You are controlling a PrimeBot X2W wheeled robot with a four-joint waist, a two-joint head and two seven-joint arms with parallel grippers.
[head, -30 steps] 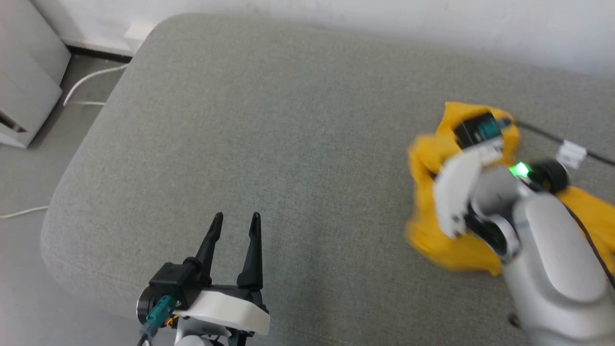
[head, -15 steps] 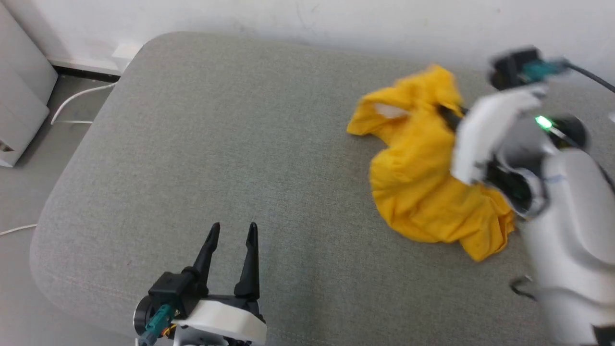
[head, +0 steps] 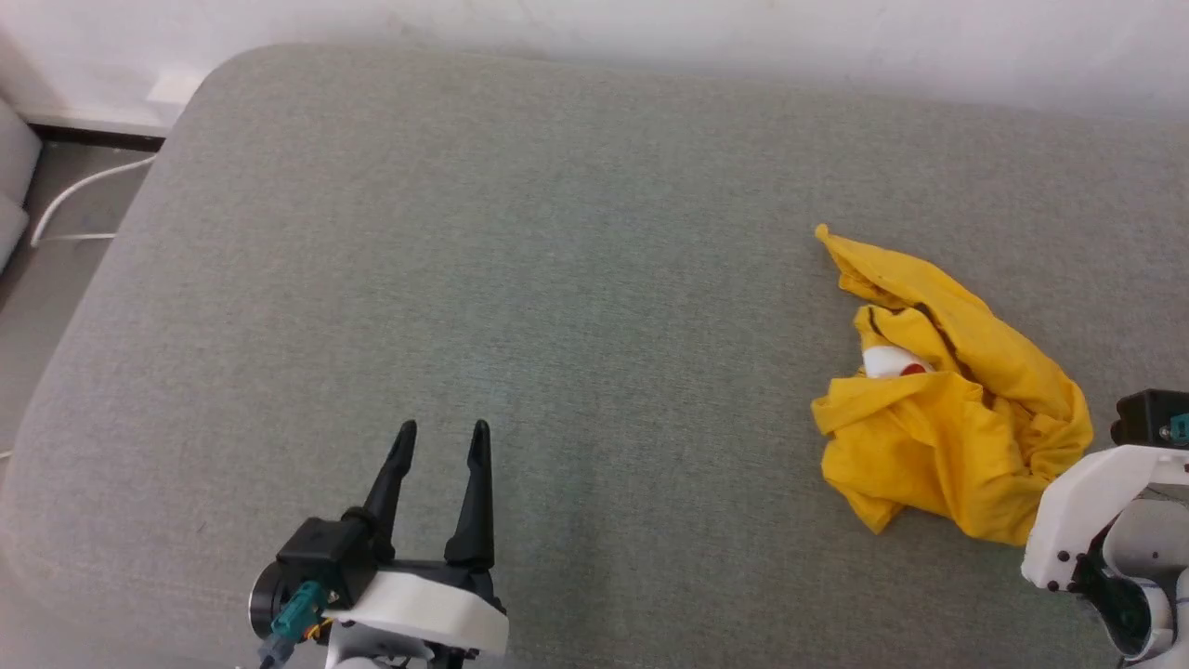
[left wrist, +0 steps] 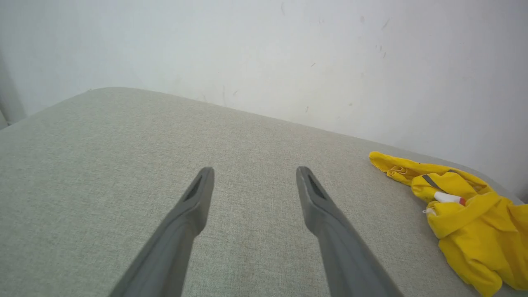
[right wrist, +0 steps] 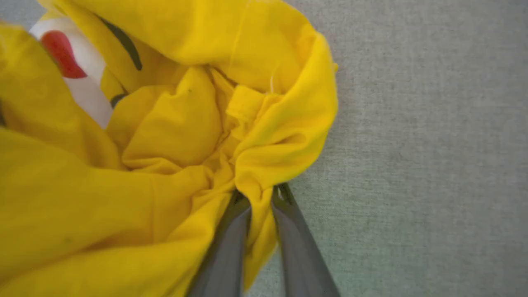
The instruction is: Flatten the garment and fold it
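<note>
The garment [head: 947, 409] is a bright yellow T-shirt, crumpled in a heap on the right side of the grey cushion [head: 557, 232]. A bit of white patch with a red dot [head: 896, 364] peeks from its folds. My right gripper [right wrist: 260, 194] is shut on a bunched yellow fold at the heap's near right edge. In the head view my right arm's white wrist housing [head: 1087, 502] sits at the lower right, its fingers hidden. My left gripper [head: 441, 432] stands open and empty near the front left, far from the garment [left wrist: 466, 218].
The cushion has rounded edges at the left and front. A white wall [head: 650, 28] runs along its back. Grey floor with a white cable [head: 84, 186] lies beyond the left edge. Wide bare cushion stretches between my left gripper [left wrist: 254, 171] and the garment [right wrist: 165, 136].
The head camera has shifted. My right arm has swung from above the garment back to the lower right, still gripping fabric, and the heap has changed shape. The left gripper has stayed put.
</note>
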